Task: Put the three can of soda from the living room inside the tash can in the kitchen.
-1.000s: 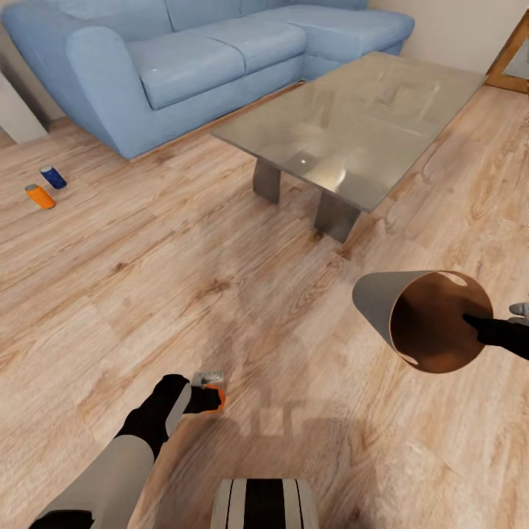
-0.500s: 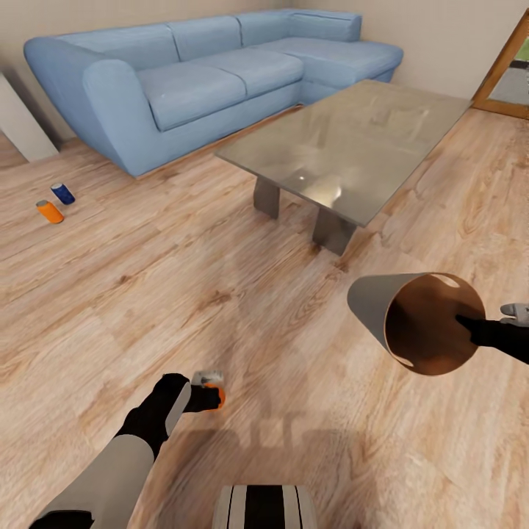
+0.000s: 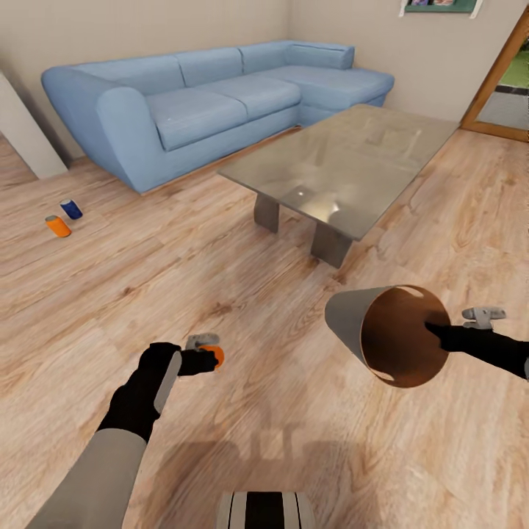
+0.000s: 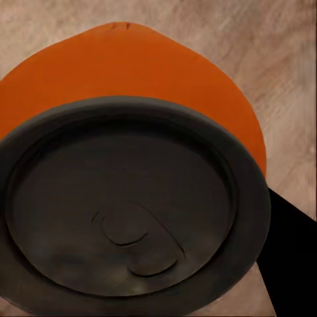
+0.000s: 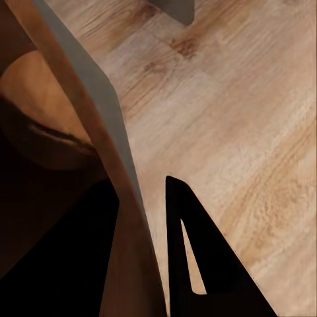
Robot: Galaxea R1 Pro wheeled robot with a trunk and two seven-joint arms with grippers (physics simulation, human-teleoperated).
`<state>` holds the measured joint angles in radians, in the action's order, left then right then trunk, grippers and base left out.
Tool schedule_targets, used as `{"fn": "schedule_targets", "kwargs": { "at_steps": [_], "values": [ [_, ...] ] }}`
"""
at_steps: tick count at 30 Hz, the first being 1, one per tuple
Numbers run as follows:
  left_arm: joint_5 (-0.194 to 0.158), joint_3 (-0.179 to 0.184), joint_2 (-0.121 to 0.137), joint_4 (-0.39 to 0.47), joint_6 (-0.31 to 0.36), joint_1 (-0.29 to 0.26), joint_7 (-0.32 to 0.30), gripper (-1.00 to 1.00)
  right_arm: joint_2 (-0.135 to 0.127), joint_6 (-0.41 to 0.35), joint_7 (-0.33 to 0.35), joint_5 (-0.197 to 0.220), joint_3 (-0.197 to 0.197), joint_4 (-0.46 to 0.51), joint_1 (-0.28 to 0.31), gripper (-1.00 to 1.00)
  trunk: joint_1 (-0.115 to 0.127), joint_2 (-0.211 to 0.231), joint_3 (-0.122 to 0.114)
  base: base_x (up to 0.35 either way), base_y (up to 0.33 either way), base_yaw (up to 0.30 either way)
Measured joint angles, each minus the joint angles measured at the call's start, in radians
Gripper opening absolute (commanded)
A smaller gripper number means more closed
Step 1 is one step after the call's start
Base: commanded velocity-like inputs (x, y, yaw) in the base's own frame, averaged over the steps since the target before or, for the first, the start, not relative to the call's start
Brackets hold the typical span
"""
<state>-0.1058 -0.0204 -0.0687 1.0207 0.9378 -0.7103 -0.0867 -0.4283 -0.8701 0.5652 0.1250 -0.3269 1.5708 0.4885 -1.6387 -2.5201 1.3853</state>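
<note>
A bright orange soda can (image 3: 213,355) sits clamped in the left gripper (image 3: 204,355), arm outstretched low; the right gripper (image 3: 439,332) pinches the tipped copper-brown bin's (image 3: 375,330) rim.

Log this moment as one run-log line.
left gripper: shut on orange can | right gripper: holds bin by rim, mouth toward robot | floor by sofa: second orange can, blue can

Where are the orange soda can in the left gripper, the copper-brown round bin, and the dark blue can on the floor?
Orange soda can held in the left gripper (image 3: 213,357): head view, its orange side.
Copper-brown round bin (image 3: 345,316): head view, its grey outer wall.
Dark blue can on the floor (image 3: 71,209): head view, its side.
</note>
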Motion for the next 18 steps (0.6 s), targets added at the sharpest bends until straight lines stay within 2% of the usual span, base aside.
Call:
{"fn": "schedule_targets", "kwargs": {
  "at_steps": [2,6,9,11,14,16,17,18],
  "values": [
    [0.001,0.000,0.001,0.059,0.027,0.010,-0.001,-1.00,0.003,0.000,0.000,0.008,0.014,0.000,0.001,-1.00,0.001,0.000,-0.008,0.000,0.000,0.000],
    [-0.007,-0.002,0.004,0.256,0.108,0.060,-0.005,-1.00,0.032,-0.004,0.000,-0.002,0.040,-0.002,0.000,-1.00,0.003,0.001,-0.023,0.000,0.000,0.000],
    [-0.009,-0.003,0.005,0.330,0.109,0.086,-0.015,-1.00,0.039,0.000,-0.002,-0.047,0.058,-0.002,0.000,-1.00,0.004,0.002,-0.035,0.000,0.000,0.000],
    [-0.014,-0.005,0.007,0.387,0.109,0.105,-0.073,-1.00,0.050,-0.001,-0.002,-0.072,0.071,-0.003,0.000,-1.00,0.005,0.003,-0.042,0.000,0.000,0.000],
    [-0.009,-0.006,0.019,0.413,0.109,0.112,-0.146,-1.00,0.061,-0.005,-0.001,-0.068,0.080,-0.007,0.000,-1.00,0.006,0.003,-0.054,0.000,0.000,0.000],
    [-0.010,-0.007,0.030,0.423,0.109,0.116,-0.188,-1.00,0.069,-0.004,-0.014,-0.091,0.092,-0.011,0.000,-1.00,0.007,0.004,-0.062,0.000,0.000,0.000],
    [-0.014,-0.007,0.035,0.428,0.109,0.120,-0.224,-1.00,0.076,-0.003,-0.033,-0.108,0.102,-0.013,0.000,-1.00,0.008,0.004,-0.066,0.000,0.000,0.000],
    [-0.020,-0.007,0.041,0.433,0.109,0.125,-0.297,-1.00,0.094,0.000,-0.071,-0.131,0.121,-0.015,0.001,-1.00,0.008,0.004,-0.070,0.000,0.000,0.000]
  ]
}}
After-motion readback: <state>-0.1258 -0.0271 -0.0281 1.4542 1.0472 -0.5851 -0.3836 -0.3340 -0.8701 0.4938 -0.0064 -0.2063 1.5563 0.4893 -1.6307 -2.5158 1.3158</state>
